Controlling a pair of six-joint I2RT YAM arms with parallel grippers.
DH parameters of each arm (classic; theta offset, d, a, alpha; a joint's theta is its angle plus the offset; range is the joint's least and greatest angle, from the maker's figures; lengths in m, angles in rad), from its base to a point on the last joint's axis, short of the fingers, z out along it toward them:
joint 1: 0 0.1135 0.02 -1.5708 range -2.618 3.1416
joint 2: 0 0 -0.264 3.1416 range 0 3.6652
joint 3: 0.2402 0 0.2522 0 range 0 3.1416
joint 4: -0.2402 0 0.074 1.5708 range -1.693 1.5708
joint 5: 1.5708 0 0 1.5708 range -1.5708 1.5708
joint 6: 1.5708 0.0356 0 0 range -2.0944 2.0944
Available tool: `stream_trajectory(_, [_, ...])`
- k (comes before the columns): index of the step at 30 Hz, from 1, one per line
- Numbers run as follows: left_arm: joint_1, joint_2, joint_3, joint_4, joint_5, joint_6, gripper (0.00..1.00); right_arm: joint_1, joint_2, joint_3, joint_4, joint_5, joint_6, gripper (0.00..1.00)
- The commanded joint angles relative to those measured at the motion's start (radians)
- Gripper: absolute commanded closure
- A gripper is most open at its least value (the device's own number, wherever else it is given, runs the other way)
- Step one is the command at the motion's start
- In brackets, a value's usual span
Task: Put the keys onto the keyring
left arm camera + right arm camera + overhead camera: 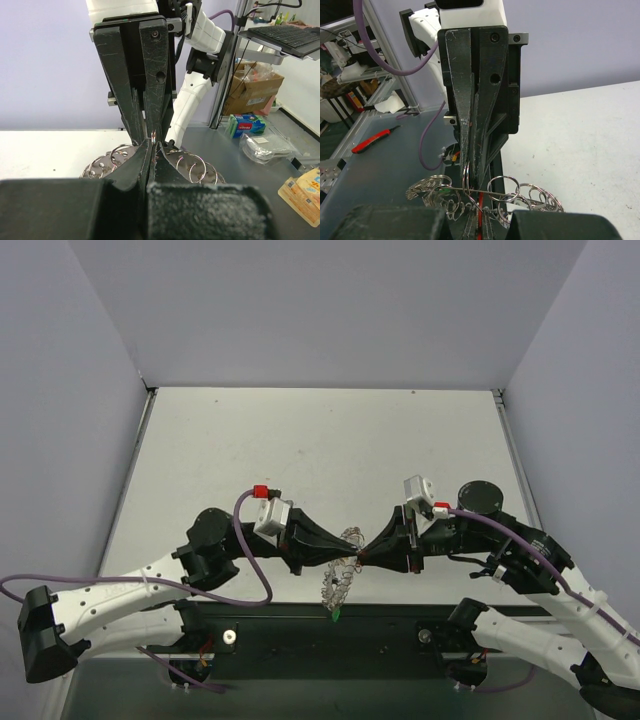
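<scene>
The keyring (343,570), a silvery ring frilled with small wire loops, hangs between my two grippers near the table's front edge. My left gripper (350,553) is shut, pinching one small loop of the keyring (542,197), as the right wrist view shows. Tip to tip against it is my right gripper (368,553), shut on a thin red key (480,212) of which only a sliver shows. In the left wrist view, loops of the keyring (107,162) fan out on both sides of my left gripper (152,145). A green key (335,615) dangles below the ring.
The white table (320,450) stretches behind the grippers, walled at the left, back and right. A dark strip (300,625) runs along the front edge by the arm bases. Purple cables loop off both arms.
</scene>
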Motion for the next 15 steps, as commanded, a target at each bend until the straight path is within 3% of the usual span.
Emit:
stream_trajectory(1, [-0.004,-0.001,0.023,0.318,0.031,-0.054,1.0,0.003,0.015,-0.024,0.006,0.004,-0.008,1.0])
stream_trajectory(15, [-0.004,0.083,0.012,0.517,0.027,-0.099,1.0,0.003,0.019,-0.025,-0.003,-0.016,-0.011,1.0])
